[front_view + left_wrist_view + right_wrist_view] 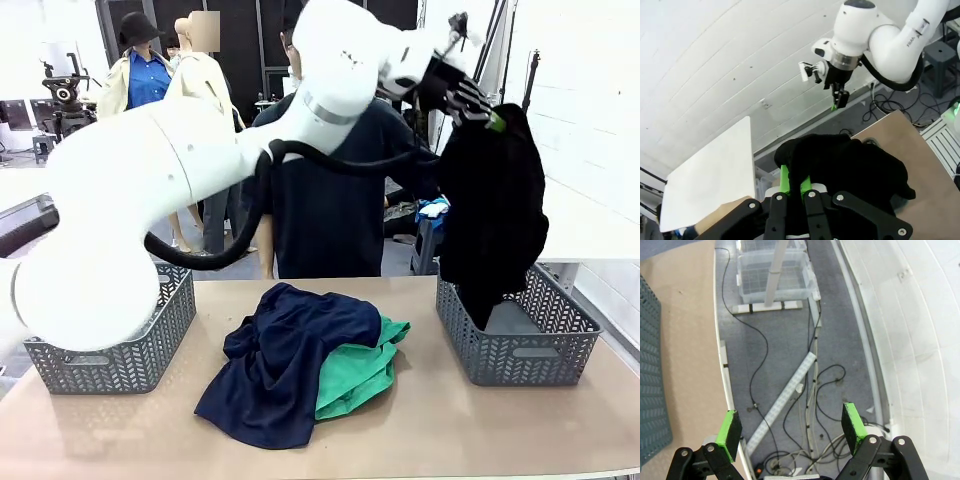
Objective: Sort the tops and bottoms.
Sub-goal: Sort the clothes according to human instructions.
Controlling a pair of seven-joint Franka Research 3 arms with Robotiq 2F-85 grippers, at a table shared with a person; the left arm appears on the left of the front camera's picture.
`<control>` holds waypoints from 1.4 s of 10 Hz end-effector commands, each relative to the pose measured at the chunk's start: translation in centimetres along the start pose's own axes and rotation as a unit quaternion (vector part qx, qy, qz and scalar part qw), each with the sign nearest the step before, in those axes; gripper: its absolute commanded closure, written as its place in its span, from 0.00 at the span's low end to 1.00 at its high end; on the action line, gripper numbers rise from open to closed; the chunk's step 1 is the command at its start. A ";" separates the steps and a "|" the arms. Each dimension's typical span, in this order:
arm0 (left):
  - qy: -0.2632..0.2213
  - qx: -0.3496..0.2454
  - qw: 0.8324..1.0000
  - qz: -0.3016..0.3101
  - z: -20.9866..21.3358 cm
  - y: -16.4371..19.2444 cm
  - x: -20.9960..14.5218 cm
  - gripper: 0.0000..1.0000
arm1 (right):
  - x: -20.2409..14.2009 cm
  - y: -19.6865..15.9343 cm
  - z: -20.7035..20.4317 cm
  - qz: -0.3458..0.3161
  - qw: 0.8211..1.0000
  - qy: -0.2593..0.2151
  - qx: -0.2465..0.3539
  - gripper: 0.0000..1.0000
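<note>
My left gripper [489,118] is raised high at the right and shut on a black garment [495,215]. The garment hangs down, and its lower end reaches into the right grey basket [525,362]. In the left wrist view the green pads [786,181] pinch the black garment [850,162]. A navy garment [285,365] lies in a heap on the table's middle, partly over a green garment [368,368]. My right gripper [792,425] is open with nothing between its pads, off the table's side over the floor; the left wrist view shows the right gripper [838,97] too.
A second grey basket [130,365] stands at the table's left. A person in a dark top [330,215] stands at the far side. The floor under my right gripper has cables [815,385] and a clear bin [772,270]. A white wall is close on the right.
</note>
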State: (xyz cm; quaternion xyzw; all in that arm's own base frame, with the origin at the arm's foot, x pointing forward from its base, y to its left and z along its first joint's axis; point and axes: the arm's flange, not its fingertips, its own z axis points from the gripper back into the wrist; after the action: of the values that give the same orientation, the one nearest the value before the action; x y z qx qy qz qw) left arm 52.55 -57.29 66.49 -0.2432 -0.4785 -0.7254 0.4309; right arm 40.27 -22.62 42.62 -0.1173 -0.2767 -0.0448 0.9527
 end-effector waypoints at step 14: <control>0.076 -0.021 0.995 0.063 -14.3 -2.5 -5.7 1.00 | 0.1 -0.2 0.0 0.001 1.000 0.002 -0.001 0.00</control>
State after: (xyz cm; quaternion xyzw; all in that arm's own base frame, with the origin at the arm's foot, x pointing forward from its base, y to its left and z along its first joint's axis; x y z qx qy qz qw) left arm 51.87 -63.84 54.42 -0.2301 -0.4232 -0.7292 0.4860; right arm 40.27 -22.62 42.61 -0.1173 -0.2767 -0.0449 0.9527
